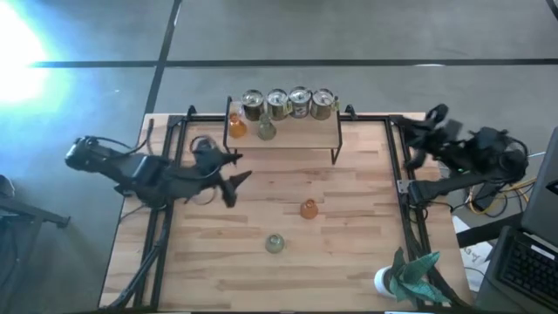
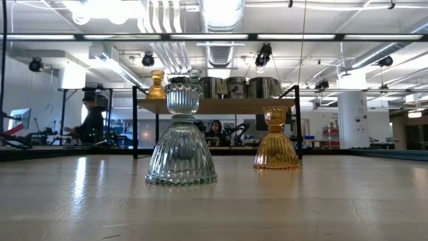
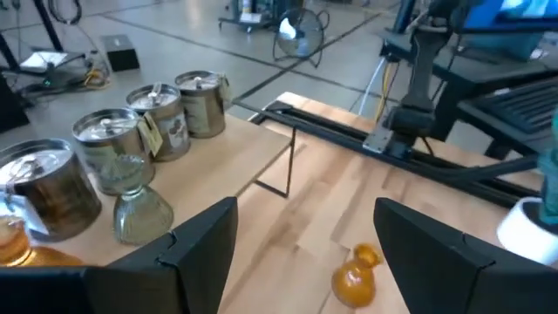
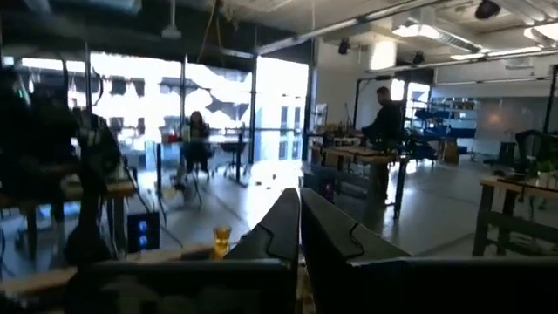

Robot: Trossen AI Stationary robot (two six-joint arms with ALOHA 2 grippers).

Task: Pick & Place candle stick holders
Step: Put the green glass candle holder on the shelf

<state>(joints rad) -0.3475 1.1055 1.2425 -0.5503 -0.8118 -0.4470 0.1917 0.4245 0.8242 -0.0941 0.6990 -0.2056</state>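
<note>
Pale wood planks make up the table (image 1: 349,253) under me, and a low wooden shelf (image 1: 296,133) on dark legs stands along its far edge. On that shelf the four silvery mottled cans (image 1: 288,104) sit in a row, touching or nearly so. In front of them, toward the shelf's left end, stand an amber glass holder (image 1: 236,127) and a clear green glass holder (image 1: 266,130), side by side.

My left gripper (image 1: 228,177) hangs over the table's left part, just in front of the shelf, with its fingers (image 3: 205,244) spread wide and nothing between them. Past those fingers I see the cans (image 3: 113,139), the green holder on the shelf (image 3: 139,205) and a second amber holder (image 3: 356,277) lower down on the planks.

That second amber holder (image 1: 308,208) stands near the table's middle, and a second green holder (image 1: 275,243) stands nearer the front edge, a little to its left and apart from it. From table height both stand upright, the green one (image 2: 181,144) closer and the amber one (image 2: 275,139) behind and to its right.

My right gripper (image 4: 299,228) moves high over the table's back right corner, fingers pressed together on nothing. A white pot with teal leaves (image 1: 403,277) sits at the front right corner. People show in the room behind.
</note>
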